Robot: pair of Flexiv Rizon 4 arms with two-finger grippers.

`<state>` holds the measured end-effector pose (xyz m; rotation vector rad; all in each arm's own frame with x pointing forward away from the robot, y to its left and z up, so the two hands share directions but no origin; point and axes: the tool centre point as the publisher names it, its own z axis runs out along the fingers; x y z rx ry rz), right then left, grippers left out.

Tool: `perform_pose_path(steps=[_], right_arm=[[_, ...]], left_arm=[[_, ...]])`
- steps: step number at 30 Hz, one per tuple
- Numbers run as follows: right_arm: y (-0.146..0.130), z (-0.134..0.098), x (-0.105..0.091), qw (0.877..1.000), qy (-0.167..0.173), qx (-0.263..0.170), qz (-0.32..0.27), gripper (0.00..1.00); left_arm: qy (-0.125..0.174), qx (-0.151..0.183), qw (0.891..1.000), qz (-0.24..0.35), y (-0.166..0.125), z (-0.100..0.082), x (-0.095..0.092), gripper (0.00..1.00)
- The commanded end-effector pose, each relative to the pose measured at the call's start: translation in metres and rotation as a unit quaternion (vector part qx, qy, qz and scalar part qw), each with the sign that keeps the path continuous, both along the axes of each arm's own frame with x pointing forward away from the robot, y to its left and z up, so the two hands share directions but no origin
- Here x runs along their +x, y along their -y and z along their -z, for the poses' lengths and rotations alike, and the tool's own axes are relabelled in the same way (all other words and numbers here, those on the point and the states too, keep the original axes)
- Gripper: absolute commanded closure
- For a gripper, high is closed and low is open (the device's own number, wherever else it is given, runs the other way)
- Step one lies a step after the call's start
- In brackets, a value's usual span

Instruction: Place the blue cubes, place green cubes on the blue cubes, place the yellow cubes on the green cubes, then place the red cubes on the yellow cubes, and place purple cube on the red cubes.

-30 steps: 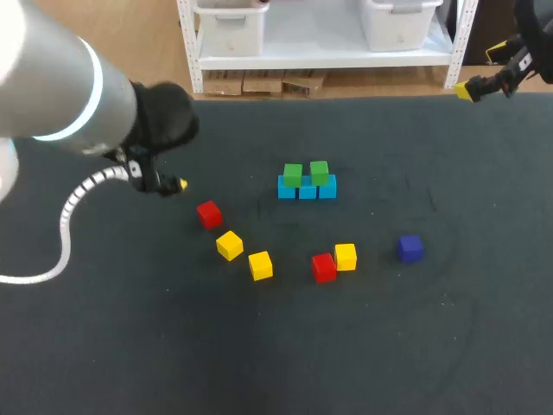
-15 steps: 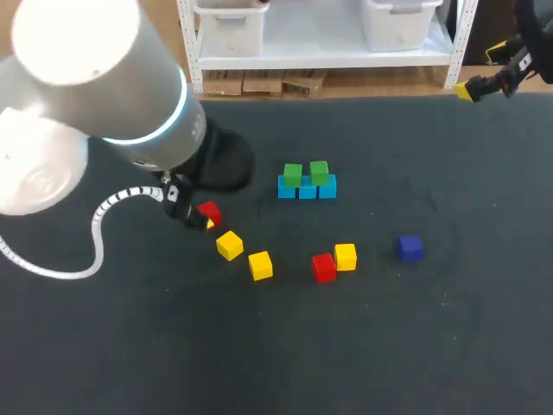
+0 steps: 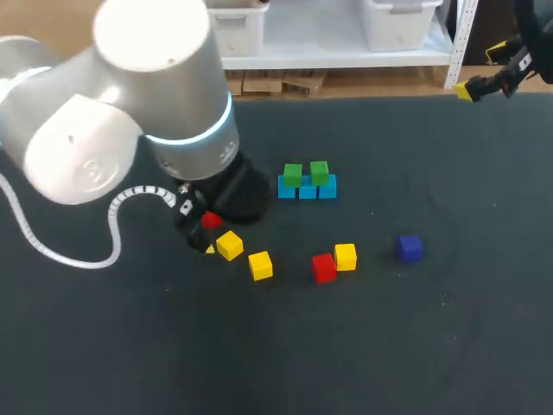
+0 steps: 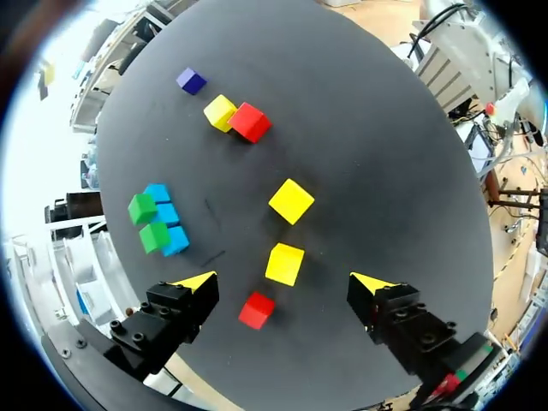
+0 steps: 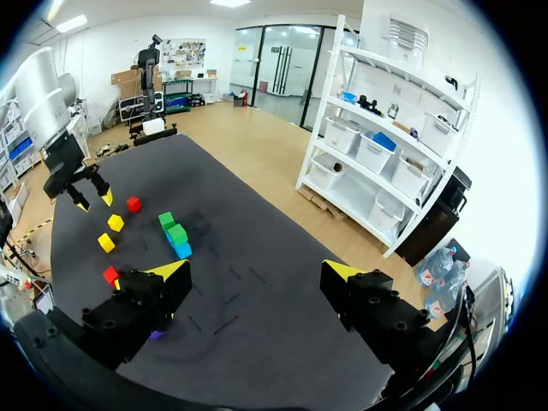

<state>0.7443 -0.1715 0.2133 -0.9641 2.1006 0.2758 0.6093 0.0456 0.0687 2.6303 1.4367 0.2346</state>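
Observation:
Three blue cubes [image 3: 307, 188] sit in a row mid-table with two green cubes [image 3: 306, 173] on top. My left gripper [image 3: 206, 233] hangs open over a red cube [image 3: 210, 220], largely hidden by the arm. From the left wrist, that red cube [image 4: 257, 310] and a yellow cube [image 4: 284, 264] lie between the spread fingers of the left gripper [image 4: 283, 282], untouched. Two yellow cubes [image 3: 229, 245] [image 3: 260, 264] lie in a diagonal line. Another red cube [image 3: 324, 267] touches a third yellow cube [image 3: 346, 256]. A purple cube [image 3: 409, 247] stands alone to the right. My right gripper [image 3: 471, 89] is open, empty, at the far right edge.
From the right wrist, the right gripper [image 5: 255, 271] is high above the dark table [image 5: 240, 231], with the blue and green stack [image 5: 177, 235] and my left gripper [image 5: 84, 193] far ahead. Bare mat lies along the front [image 3: 346, 354] and the right.
My left arm swung right and toward the front, bringing its gripper from left of the red cube to over it. The cubes and the right arm stayed put.

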Motion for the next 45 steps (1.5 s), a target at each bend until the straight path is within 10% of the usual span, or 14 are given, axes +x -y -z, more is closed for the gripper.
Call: perform_pose_path(steps=[1, 30, 34, 37, 45], right_arm=[[-0.001, 0.0, -0.001, 1.0, 0.001, -0.001, 0.002, 0.0], [-0.001, 0.0, -0.001, 1.0, 0.001, -0.001, 0.002, 0.0], [-0.001, 0.0, -0.001, 1.0, 0.001, -0.001, 0.002, 0.0], [-0.001, 0.0, -0.001, 1.0, 0.001, -0.001, 0.002, 0.0], [-0.001, 0.0, -0.001, 1.0, 0.001, -0.001, 0.002, 0.0]], left_arm=[[-0.023, 0.017, 1.0, -0.001, 0.009, 0.009, 0.007, 0.0], [-0.001, 0.041, 0.998, 0.045, -0.009, 0.064, 0.016, 0.0], [-0.003, 0.044, 0.998, 0.041, -0.009, 0.066, 0.017, 0.09], [-0.006, 0.043, 0.998, 0.039, -0.008, 0.067, 0.018, 0.51], [-0.03, 0.026, 0.998, 0.053, -0.005, 0.069, 0.015, 0.64]])
